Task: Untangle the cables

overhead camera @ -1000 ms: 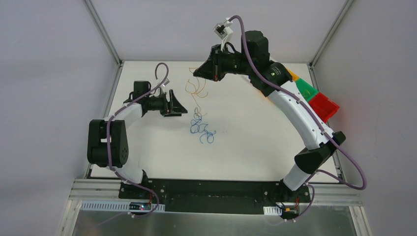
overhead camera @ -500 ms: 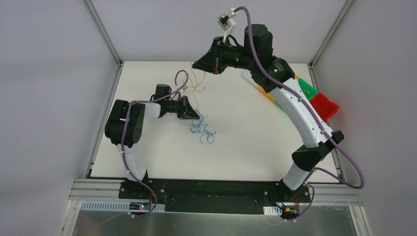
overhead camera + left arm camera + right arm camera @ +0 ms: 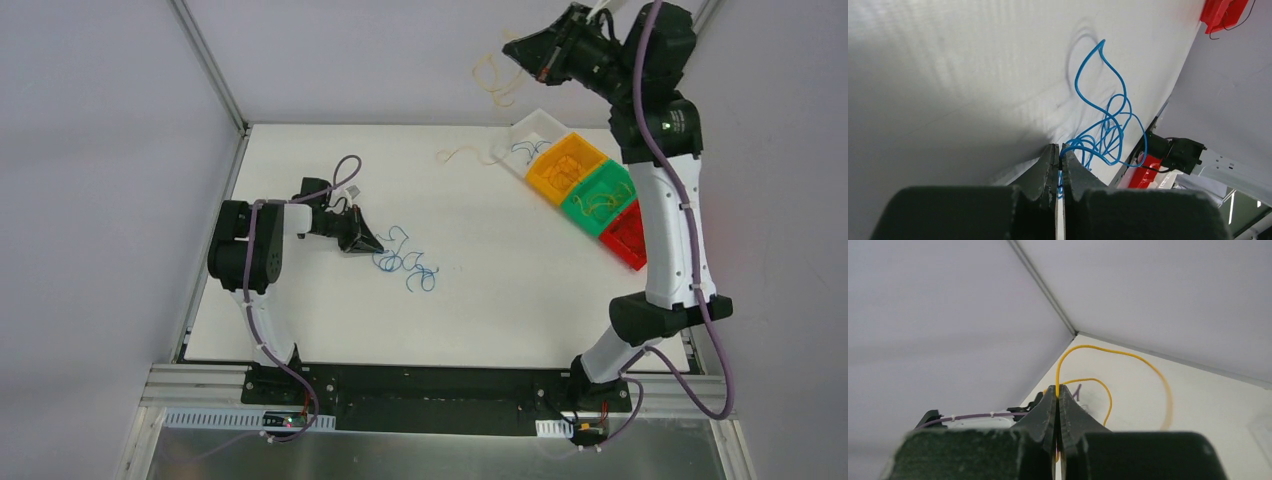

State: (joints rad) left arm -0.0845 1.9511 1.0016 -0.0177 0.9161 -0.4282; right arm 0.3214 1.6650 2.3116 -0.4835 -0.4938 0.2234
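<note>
You have your left gripper low over the table, and its two fingers are pressed together on one strand of the blue cables. In the left wrist view this strand comes out from between the closed fingertips. The rest of the blue bunch lies in loose loops on the white surface just in front of them.

Your right gripper is raised high above the far right part of the table. It is clamped on a yellow cable, which hangs from it in loops in the air, well apart from the blue bunch. The right wrist view shows this cable rising in an arc from between the closed jaws.

The lower end of the yellow cable shows over the table, just beside the white tray. After that tray come the orange tray, the green tray and the red tray in one slanted row, and thin wires lie inside them
</note>
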